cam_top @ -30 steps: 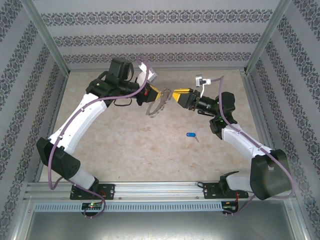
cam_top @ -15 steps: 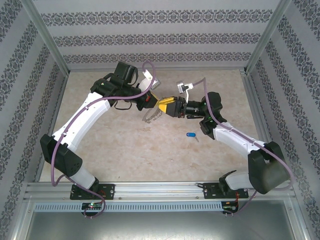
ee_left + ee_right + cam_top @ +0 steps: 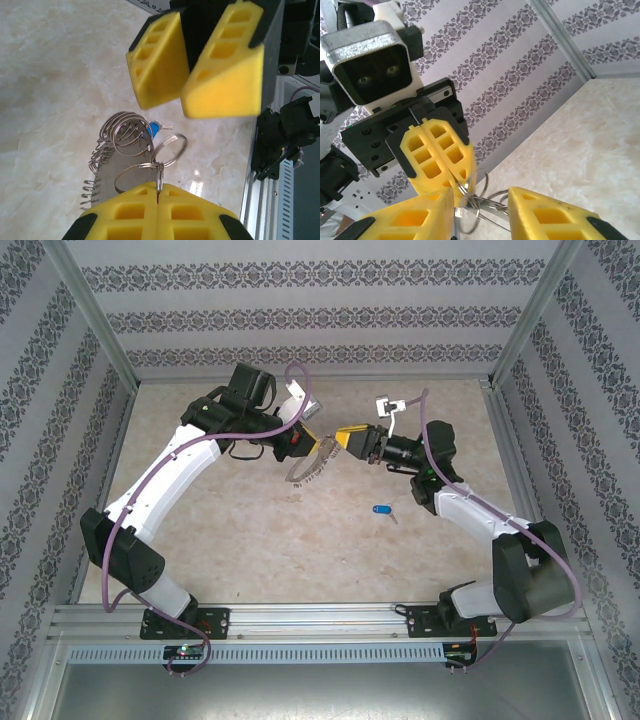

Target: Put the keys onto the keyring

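Note:
The keyring (image 3: 306,469) is a silvery loop fringed with small rings, hanging above the table from my left gripper (image 3: 322,443). In the left wrist view that gripper (image 3: 157,192) is shut on one small ring of the keyring (image 3: 127,135). My right gripper (image 3: 345,433) faces it tip to tip, open, with its yellow fingers (image 3: 222,75) just above the rings. In the right wrist view the keyring's rings (image 3: 481,206) lie between my right gripper's (image 3: 481,196) spread jaws, close to the left finger. The blue-headed key (image 3: 381,509) lies on the table, apart from both grippers, and shows behind the rings as a blue key (image 3: 153,129).
A beige marbled table (image 3: 250,530) is closed in by patterned walls (image 3: 320,315) at the back and sides. A metal rail (image 3: 320,620) runs along the near edge, with both arm bases on it.
My right gripper pushed left toward the left gripper, then drew back slightly up and right, its jaws narrowing. The left gripper stays shut on the ring. The key has not moved.

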Robot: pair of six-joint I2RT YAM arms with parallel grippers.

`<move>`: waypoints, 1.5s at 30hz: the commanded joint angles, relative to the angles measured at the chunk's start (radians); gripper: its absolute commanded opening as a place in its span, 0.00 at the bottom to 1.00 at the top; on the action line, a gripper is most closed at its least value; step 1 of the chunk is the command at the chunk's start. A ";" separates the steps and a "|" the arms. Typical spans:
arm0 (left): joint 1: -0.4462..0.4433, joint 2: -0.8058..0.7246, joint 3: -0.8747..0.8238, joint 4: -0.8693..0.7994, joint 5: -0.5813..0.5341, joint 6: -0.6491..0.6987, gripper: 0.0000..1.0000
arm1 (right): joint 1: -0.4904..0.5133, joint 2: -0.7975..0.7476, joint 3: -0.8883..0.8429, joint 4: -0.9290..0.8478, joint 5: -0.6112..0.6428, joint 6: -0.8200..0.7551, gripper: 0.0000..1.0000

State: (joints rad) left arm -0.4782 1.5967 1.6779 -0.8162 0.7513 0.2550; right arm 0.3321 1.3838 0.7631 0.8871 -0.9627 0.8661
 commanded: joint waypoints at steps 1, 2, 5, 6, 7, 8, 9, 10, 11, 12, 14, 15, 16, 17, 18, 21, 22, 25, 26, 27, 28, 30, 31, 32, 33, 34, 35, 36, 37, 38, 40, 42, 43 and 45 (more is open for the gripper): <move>-0.012 -0.019 0.023 0.006 0.035 0.010 0.00 | 0.032 -0.029 -0.015 0.041 -0.004 -0.011 0.34; -0.013 -0.018 0.023 0.007 0.035 0.009 0.00 | 0.037 -0.043 -0.025 0.041 0.004 -0.013 0.34; -0.012 -0.014 0.025 0.007 0.037 0.007 0.00 | 0.045 -0.099 -0.066 0.030 0.025 -0.022 0.33; -0.013 -0.013 0.026 0.004 0.037 0.007 0.00 | 0.046 -0.124 -0.084 0.020 0.038 -0.030 0.32; -0.013 -0.013 0.029 0.003 0.037 0.009 0.00 | 0.045 -0.149 -0.102 0.014 0.046 -0.031 0.32; -0.013 -0.013 0.029 0.002 0.038 0.010 0.00 | 0.046 -0.165 -0.111 0.004 0.045 -0.033 0.32; -0.014 -0.013 0.031 0.000 0.039 0.012 0.00 | 0.049 -0.180 -0.119 -0.008 0.042 -0.036 0.32; -0.012 -0.012 0.030 0.000 0.042 0.012 0.00 | 0.056 -0.187 -0.126 -0.013 0.039 -0.037 0.32; -0.013 -0.012 0.032 -0.001 0.044 0.012 0.00 | 0.062 -0.188 -0.131 -0.013 0.035 -0.035 0.32; -0.013 -0.011 0.035 -0.002 0.045 0.012 0.00 | 0.069 -0.186 -0.133 -0.013 0.031 -0.034 0.32; -0.012 -0.007 0.040 -0.006 0.048 0.010 0.00 | 0.088 -0.170 -0.138 -0.007 0.034 -0.035 0.35; -0.013 -0.006 0.041 -0.005 0.049 0.009 0.00 | 0.095 -0.161 -0.139 -0.003 0.037 -0.035 0.36; -0.013 -0.004 0.042 -0.004 0.050 0.007 0.00 | 0.101 -0.149 -0.137 0.005 0.043 -0.035 0.36; -0.013 -0.003 0.043 -0.003 0.052 0.006 0.00 | 0.109 -0.135 -0.134 0.011 0.047 -0.035 0.36; -0.013 -0.003 0.043 -0.002 0.053 0.006 0.00 | 0.114 -0.122 -0.129 0.015 0.049 -0.036 0.37; -0.013 -0.001 0.043 -0.001 0.060 0.003 0.00 | 0.123 -0.083 -0.109 0.036 0.059 -0.032 0.38; -0.011 0.000 0.043 -0.001 0.065 0.003 0.00 | 0.125 -0.072 -0.101 0.041 0.061 -0.032 0.38; -0.014 -0.001 0.041 0.003 0.073 -0.002 0.00 | 0.127 -0.046 -0.080 0.051 0.071 -0.032 0.38; -0.012 -0.001 0.041 0.006 0.075 -0.003 0.00 | 0.127 -0.040 -0.073 0.052 0.073 -0.033 0.38; -0.013 -0.001 0.040 0.007 0.077 -0.005 0.00 | 0.127 -0.035 -0.069 0.053 0.076 -0.035 0.38; -0.013 0.000 0.039 0.009 0.079 -0.006 0.00 | 0.125 -0.030 -0.064 0.056 0.078 -0.034 0.38; -0.013 0.001 0.037 0.011 0.083 -0.008 0.00 | 0.124 -0.026 -0.055 0.059 0.081 -0.035 0.38; -0.013 0.001 0.036 0.012 0.087 -0.009 0.00 | 0.123 -0.026 -0.053 0.062 0.085 -0.037 0.38; -0.013 0.002 0.034 0.014 0.088 -0.010 0.00 | 0.120 -0.027 -0.051 0.064 0.088 -0.036 0.38; -0.013 0.002 0.033 0.014 0.089 -0.010 0.00 | 0.119 -0.028 -0.049 0.064 0.091 -0.036 0.38; -0.013 0.002 0.031 0.016 0.093 -0.010 0.00 | 0.116 -0.028 -0.046 0.064 0.092 -0.036 0.37; -0.013 0.002 0.031 0.016 0.095 -0.011 0.00 | 0.115 -0.028 -0.043 0.065 0.095 -0.036 0.38; -0.014 0.003 0.029 0.018 0.097 -0.013 0.00 | 0.112 -0.028 -0.039 0.067 0.099 -0.035 0.38; -0.013 0.005 0.027 0.020 0.099 -0.013 0.00 | 0.110 -0.028 -0.035 0.072 0.101 -0.032 0.37; -0.013 0.005 0.026 0.023 0.100 -0.015 0.00 | 0.109 -0.027 -0.031 0.076 0.100 -0.030 0.37; -0.013 0.006 0.026 0.024 0.100 -0.015 0.00 | 0.107 -0.027 -0.024 0.082 0.101 -0.028 0.36; -0.013 0.006 0.025 0.025 0.100 -0.014 0.00 | 0.106 -0.031 -0.021 0.084 0.102 -0.024 0.35; -0.014 0.006 0.025 0.025 0.101 -0.016 0.00 | 0.105 -0.032 -0.020 0.085 0.102 -0.024 0.35; -0.014 0.008 0.024 0.025 0.102 -0.016 0.00 | 0.104 -0.037 -0.019 0.085 0.105 -0.023 0.34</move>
State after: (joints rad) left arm -0.4778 1.5974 1.6798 -0.8059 0.8036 0.2470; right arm 0.4469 1.3560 0.7006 0.8948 -0.8864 0.8574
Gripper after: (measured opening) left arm 0.051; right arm 0.342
